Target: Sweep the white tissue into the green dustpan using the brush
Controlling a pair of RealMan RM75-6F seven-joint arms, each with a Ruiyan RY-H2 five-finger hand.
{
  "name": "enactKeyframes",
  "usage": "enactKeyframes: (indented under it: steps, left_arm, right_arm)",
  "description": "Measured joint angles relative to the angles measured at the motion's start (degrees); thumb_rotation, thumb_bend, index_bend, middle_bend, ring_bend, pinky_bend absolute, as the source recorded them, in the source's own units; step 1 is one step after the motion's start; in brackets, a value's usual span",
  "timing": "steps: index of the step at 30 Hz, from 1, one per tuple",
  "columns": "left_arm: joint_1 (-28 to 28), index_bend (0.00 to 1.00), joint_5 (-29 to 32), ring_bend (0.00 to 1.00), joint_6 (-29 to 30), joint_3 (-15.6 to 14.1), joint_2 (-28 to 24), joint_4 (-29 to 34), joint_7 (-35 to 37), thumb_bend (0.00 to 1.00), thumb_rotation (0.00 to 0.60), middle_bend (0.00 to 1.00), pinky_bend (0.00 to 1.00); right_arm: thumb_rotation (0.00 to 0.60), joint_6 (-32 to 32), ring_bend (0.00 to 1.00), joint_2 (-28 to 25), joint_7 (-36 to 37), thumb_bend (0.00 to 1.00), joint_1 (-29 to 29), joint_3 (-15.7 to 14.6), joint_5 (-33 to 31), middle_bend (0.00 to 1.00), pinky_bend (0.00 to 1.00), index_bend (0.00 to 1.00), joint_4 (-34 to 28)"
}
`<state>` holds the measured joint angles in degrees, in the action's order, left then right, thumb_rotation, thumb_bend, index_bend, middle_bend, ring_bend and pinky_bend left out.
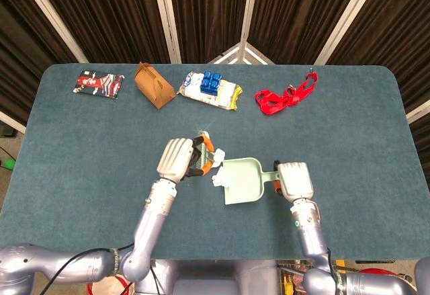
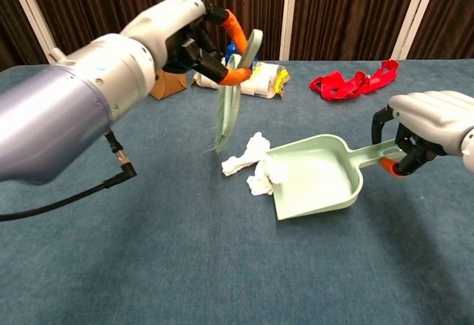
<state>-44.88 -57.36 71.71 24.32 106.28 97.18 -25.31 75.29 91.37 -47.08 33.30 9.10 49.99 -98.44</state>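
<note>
The white tissue (image 1: 218,176) (image 2: 252,162) lies crumpled on the blue table, touching the open left lip of the green dustpan (image 1: 243,181) (image 2: 320,182). My left hand (image 1: 176,159) (image 2: 176,32) grips the handle of the pale green brush (image 1: 203,154) (image 2: 229,103). The brush hangs bristles down in the air, up and to the left of the tissue and apart from it. My right hand (image 1: 294,179) (image 2: 432,120) holds the dustpan's handle (image 2: 379,153) at the right, and the pan rests flat on the table.
Along the far edge lie a snack packet (image 1: 99,82), a brown paper bag (image 1: 154,85) (image 2: 169,83), a wrapped pack with blue blocks (image 1: 211,88) (image 2: 262,78) and a red strap (image 1: 285,95) (image 2: 352,82). Bare tabletop surrounds the dustpan at the front.
</note>
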Motion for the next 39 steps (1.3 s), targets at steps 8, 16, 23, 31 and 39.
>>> enactKeyframes:
  steps: [8,16,23,31,39]
  left_arm:
    - [1.5,0.78,0.5,1.00,-0.1,-0.8,-3.8,1.5,0.8,0.67,0.600,1.00,1.00]
    - [1.7,0.79,1.0,1.00,-0.8,-1.3,-5.8,0.7,1.5,0.68,0.600,1.00,1.00]
    - [0.4,0.79,1.6,1.00,-1.6,-2.7,-4.9,-3.0,-0.7,0.68,0.600,1.00,1.00]
    - [-1.3,0.79,1.8,1.00,-2.3,-3.7,-1.2,-8.8,-1.0,0.68,0.600,1.00,1.00]
    - [-3.6,0.79,-0.2,1.00,-3.2,-4.0,4.8,-15.4,1.6,0.68,0.600,1.00,1.00]
  right_arm:
    - [0.600,0.5,0.89,2.6,-0.9,0.59,0.7,0.8,-0.9,0.91,0.92,0.64,2.0]
    - [0.600,0.6,0.89,4.9,-1.1,0.59,1.5,1.6,-1.4,0.91,0.92,0.64,4.0]
    - [0.600,0.5,0.89,5.4,-0.7,0.59,1.7,2.2,-1.4,0.91,0.92,0.64,5.0]
    - [0.600,-0.3,0.89,5.2,0.2,0.59,2.1,3.3,-2.2,0.91,0.92,0.64,7.3]
    - [0.600,-1.0,0.89,4.1,1.4,0.59,1.7,3.2,-2.1,0.91,0.92,0.64,7.9]
